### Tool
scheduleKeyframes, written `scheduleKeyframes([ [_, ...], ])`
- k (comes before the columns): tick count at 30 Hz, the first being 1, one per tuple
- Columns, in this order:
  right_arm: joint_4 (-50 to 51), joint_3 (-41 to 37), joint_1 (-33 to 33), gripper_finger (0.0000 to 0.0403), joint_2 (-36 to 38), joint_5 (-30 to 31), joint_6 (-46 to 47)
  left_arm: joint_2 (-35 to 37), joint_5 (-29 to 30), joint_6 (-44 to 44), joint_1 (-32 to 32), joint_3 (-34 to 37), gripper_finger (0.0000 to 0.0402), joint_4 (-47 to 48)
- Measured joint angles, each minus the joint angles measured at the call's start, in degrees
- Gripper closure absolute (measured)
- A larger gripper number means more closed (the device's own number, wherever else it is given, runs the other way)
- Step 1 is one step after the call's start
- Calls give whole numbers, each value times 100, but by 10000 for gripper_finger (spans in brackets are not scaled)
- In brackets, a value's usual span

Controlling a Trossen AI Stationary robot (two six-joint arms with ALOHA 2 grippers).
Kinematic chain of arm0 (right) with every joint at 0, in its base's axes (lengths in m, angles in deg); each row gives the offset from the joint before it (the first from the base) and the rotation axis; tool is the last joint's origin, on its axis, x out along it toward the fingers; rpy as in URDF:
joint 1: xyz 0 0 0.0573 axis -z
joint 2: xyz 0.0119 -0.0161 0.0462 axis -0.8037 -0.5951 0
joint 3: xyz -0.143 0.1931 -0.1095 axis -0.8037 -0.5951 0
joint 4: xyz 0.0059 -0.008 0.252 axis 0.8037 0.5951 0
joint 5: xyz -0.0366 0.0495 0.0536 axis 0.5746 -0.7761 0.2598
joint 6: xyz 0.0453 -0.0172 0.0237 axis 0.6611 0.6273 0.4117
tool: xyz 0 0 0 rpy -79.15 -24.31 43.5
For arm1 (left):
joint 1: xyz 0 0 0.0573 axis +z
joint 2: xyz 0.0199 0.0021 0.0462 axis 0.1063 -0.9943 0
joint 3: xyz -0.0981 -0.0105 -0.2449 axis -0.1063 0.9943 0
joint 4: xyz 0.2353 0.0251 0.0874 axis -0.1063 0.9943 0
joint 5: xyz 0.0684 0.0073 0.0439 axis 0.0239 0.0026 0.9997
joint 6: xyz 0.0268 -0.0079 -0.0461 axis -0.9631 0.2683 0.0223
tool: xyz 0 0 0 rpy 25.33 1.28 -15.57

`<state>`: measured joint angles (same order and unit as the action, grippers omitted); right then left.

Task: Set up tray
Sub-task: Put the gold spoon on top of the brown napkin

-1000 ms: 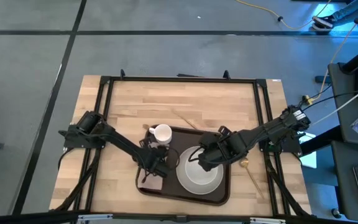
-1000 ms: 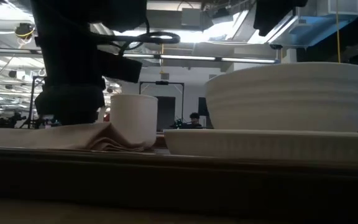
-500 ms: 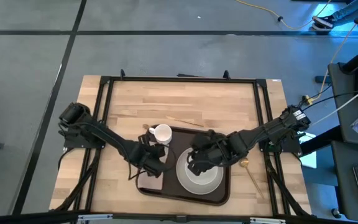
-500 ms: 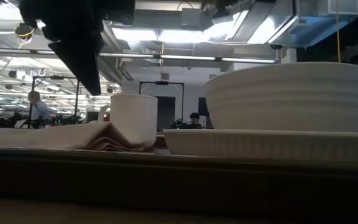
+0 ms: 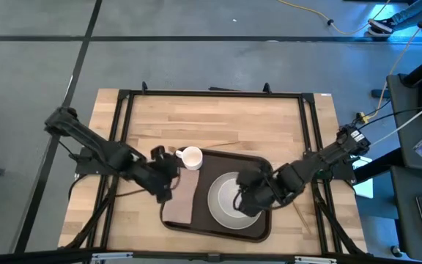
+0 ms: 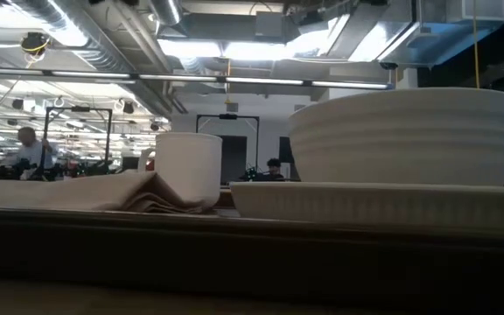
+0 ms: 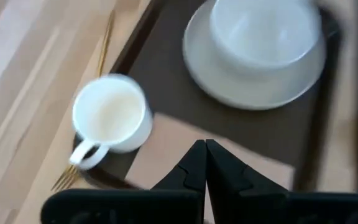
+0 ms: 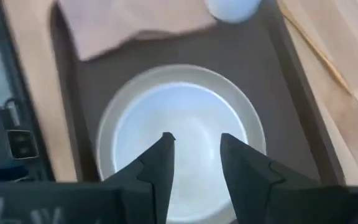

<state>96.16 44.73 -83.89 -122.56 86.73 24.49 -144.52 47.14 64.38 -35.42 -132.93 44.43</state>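
Note:
The dark brown tray (image 5: 257, 163) lies near the table's near edge. On it are a white bowl (image 5: 233, 196) on a white plate (image 6: 366, 202), a white mug (image 5: 191, 157) at its far left corner, and a tan napkin (image 5: 181, 199) lying flat along its left side. My left gripper (image 7: 205, 157) is shut and hovers above the napkin's (image 7: 166, 152) left edge, beside the mug (image 7: 110, 114). My right gripper (image 8: 195, 149) is open and hangs above the bowl (image 8: 185, 124). Neither gripper shows in the low view.
A gold fork (image 7: 103, 43) lies on the wood just off the tray's far left edge, its tines by the mug's handle. Another gold utensil (image 5: 294, 202) lies right of the tray. Black frame rails (image 5: 211, 93) run along the table's far, left and right sides.
My left gripper has risen off the napkin, leaving the low view, and drawn back toward the table's left edge; the napkin stays flat on the tray. My right gripper has moved a little toward the table's near edge above the bowl.

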Motion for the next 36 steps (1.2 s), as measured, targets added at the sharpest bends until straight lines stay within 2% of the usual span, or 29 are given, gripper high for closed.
scheduleKeyframes([
  [4, 1026, 0, -149, 271, 157, 58, 1107, 591, -414, -461, -20, 402, 400, -1050],
  [6, 1528, 0, -231, 271, 242, -169, 1815, 845, -491, -584, -20, 642, 400, -1570],
  [11, 2555, 0, -496, 271, 345, -1198, 3512, 1372, 77, -363, -20, 1123, 396, -1938],
  [16, 2448, -166, -773, 251, 389, -1793, 3922, 1667, 240, -246, 69, 1453, 366, -1943],
  [20, 2480, -538, -890, 193, 564, -2143, 3981, 1739, 194, -232, 229, 1619, 331, -1937],
  [24, 2524, -972, -965, 134, 793, -1895, 3963, 1738, 192, -322, 395, 1646, 303, -1915],
  [27, 2319, -1170, -965, 106, 791, -2094, 4109, 1738, 220, -403, 517, 1646, 290, -1913],
  [31, 2073, -1482, -994, 94, 743, -2502, 4240, 1738, 382, -672, 604, 1646, 282, -1915],
  [36, 2126, -1974, -1017, 98, 756, -3029, 4557, 1734, 557, -526, 697, 1646, 285, -1915],
])
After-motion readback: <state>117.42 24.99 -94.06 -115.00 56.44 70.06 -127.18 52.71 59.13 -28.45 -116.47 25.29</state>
